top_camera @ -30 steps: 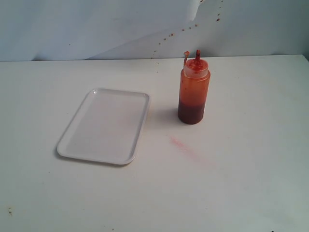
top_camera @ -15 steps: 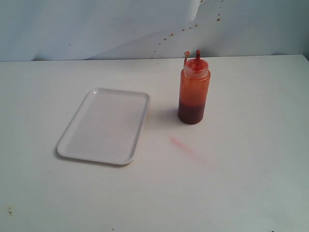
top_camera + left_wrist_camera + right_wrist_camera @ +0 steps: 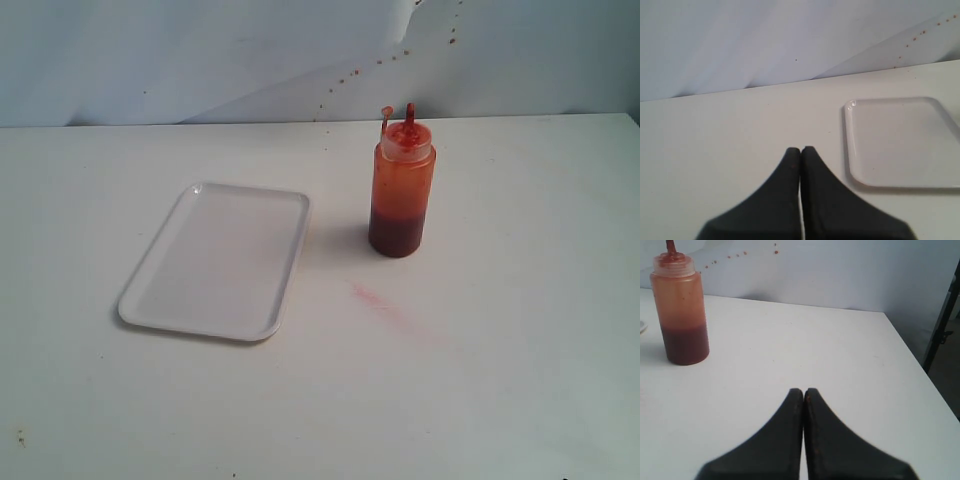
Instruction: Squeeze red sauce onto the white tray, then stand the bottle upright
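Plastic bottle (image 3: 402, 190) tall, uncapped; left fingers (image 3: 782, 200) and right fingers (image 3: 782, 440) pressed together. Reach in unopened and I'd topple it.

1 translucent squeeze bottle (image 3: 402, 190), tinted orange-red, stands upright on a white table (image 3: 500, 360), a little right of centre in the exterior view. It is a plain cylinder with a red pointed nozzle on top and a thin tethered cap sticking up just beside the nozzle. Dark red sauce (image 3: 396, 236) fills its lower part, and the walls above are coated orange. To its left, near but not touching, 1 white tray (image 3: 215, 262) lies flat. It is rectangular with rounded corners, a low raised rim and a plain white surface.
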